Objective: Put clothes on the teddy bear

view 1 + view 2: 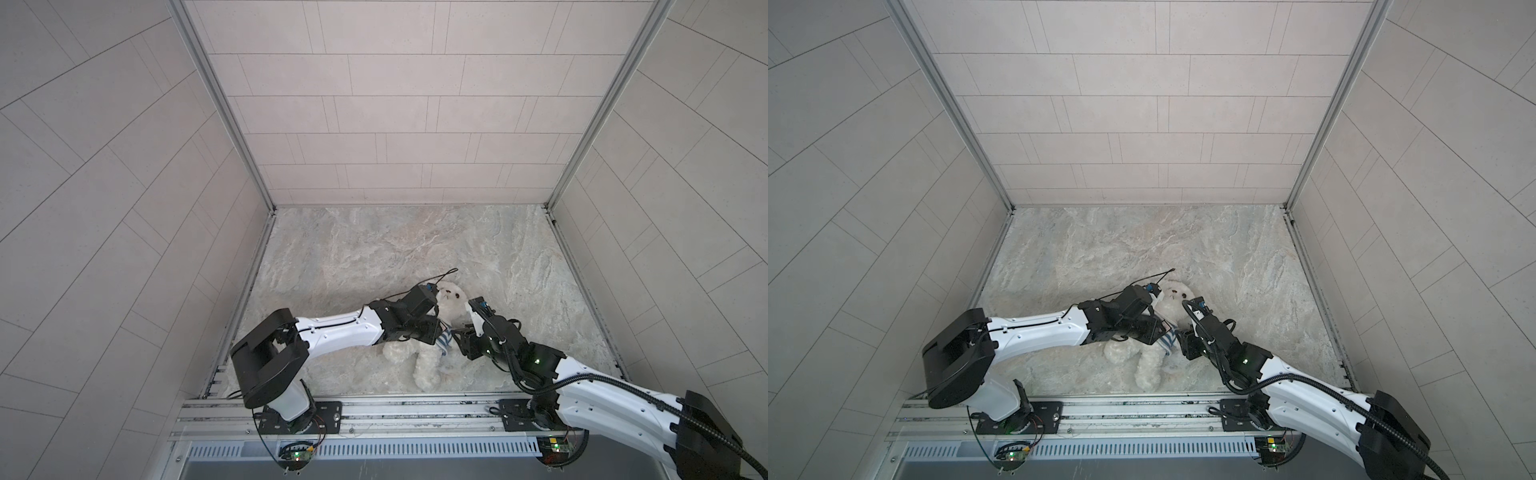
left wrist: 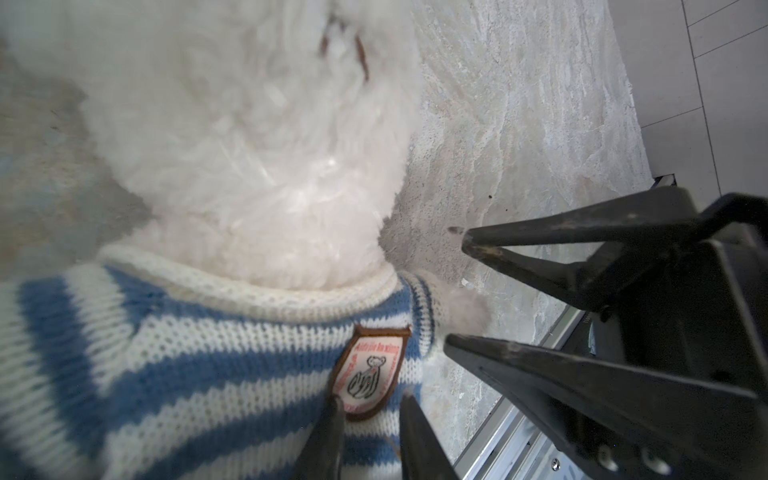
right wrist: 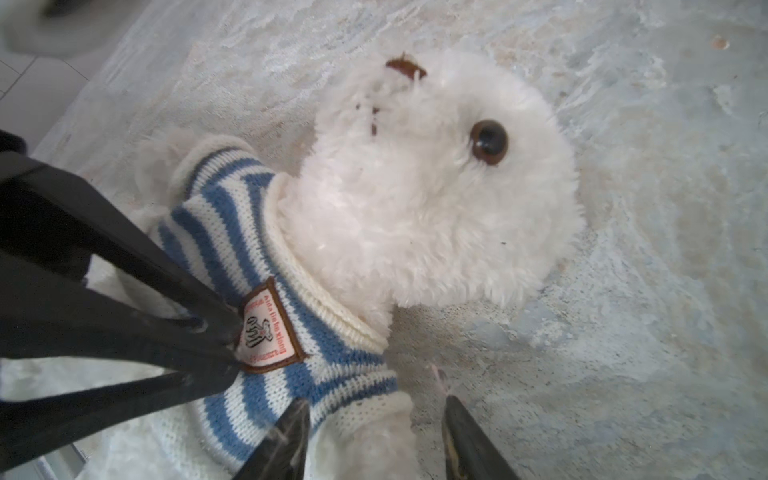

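Observation:
The white fluffy teddy bear (image 1: 451,297) (image 1: 1177,297) lies on its back on the marbled table, head toward the back wall. It wears the blue-and-white striped shirt (image 2: 166,353) (image 3: 232,232), which has a brown-edged badge (image 2: 368,374) (image 3: 270,328) on the chest. My left gripper (image 2: 370,405) (image 3: 232,345) is shut on the shirt at the badge's edge. On the bear's other side my right gripper (image 3: 376,401) (image 2: 457,291) stands open, with the white sleeve cuff and paw between its fingers. In both top views the arms hide the bear's torso.
The marbled table (image 1: 374,249) is closed in by tiled walls at the back and both sides. An aluminium rail (image 1: 395,411) carrying both arm bases runs along the front edge, close to the bear's feet (image 1: 424,378).

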You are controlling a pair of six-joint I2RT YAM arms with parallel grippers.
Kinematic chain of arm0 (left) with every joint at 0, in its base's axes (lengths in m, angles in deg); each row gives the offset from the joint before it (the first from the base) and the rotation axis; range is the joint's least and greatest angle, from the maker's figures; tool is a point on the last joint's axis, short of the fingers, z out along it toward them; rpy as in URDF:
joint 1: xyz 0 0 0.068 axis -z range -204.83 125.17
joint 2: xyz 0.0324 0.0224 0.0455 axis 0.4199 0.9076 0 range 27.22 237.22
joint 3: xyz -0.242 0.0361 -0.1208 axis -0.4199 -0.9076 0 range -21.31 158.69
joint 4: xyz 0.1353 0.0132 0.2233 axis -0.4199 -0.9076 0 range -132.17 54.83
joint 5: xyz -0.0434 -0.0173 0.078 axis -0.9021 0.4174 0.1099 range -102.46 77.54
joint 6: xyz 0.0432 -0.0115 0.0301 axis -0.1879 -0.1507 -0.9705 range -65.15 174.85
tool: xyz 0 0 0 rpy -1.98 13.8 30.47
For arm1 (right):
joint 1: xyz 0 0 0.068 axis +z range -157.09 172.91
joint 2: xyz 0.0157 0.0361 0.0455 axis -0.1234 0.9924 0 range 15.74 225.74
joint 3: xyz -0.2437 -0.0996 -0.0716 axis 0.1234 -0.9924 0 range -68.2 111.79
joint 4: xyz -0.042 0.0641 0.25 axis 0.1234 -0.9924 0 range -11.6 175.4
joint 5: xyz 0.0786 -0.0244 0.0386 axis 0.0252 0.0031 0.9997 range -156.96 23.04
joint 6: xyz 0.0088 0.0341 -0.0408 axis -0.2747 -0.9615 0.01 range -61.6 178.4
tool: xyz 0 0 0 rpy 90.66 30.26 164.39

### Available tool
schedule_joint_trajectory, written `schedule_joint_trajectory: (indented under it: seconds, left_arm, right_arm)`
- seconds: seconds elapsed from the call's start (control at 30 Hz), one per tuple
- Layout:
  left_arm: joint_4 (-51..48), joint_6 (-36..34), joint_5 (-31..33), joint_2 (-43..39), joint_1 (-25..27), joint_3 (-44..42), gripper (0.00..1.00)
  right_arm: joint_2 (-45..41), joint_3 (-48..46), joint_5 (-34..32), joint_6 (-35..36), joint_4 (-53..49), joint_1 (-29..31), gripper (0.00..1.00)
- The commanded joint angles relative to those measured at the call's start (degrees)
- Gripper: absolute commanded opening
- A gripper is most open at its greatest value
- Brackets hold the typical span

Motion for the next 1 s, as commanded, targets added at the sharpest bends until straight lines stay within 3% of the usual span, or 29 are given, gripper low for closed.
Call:
schedule_joint_trajectory:
  seconds: [0.0, 0.17, 0.5, 0.77, 0.97]
  left_arm:
    - [0.68, 1.55, 0.24, 1.13, 0.19, -1.93, 0.27]
    - [1.23, 2.05, 0.51, 1.06, 0.18, -2.56, 0.26]
    - [1.93, 2.66, 0.60, 1.49, 0.18, -3.10, 0.25]
    - [1.19, 2.37, 0.61, -0.31, 0.18, -2.78, 0.26]
    - [-0.78, 1.55, 0.68, -3.83, -0.03, -1.39, 0.34]
  right_arm:
    - [2.10, 0.44, -2.37, -3.01, 0.82, -0.25, 0.52]
    - [1.27, -2.62, -4.55, -5.90, -0.64, -0.33, 0.49]
    - [-11.14, -4.70, -9.07, -7.57, -11.74, -1.19, 0.46]
    - [-11.10, -0.54, -1.98, -0.94, -8.52, -1.55, 0.50]
    - [-6.05, 2.77, 4.71, 2.72, -5.19, -1.49, 0.55]
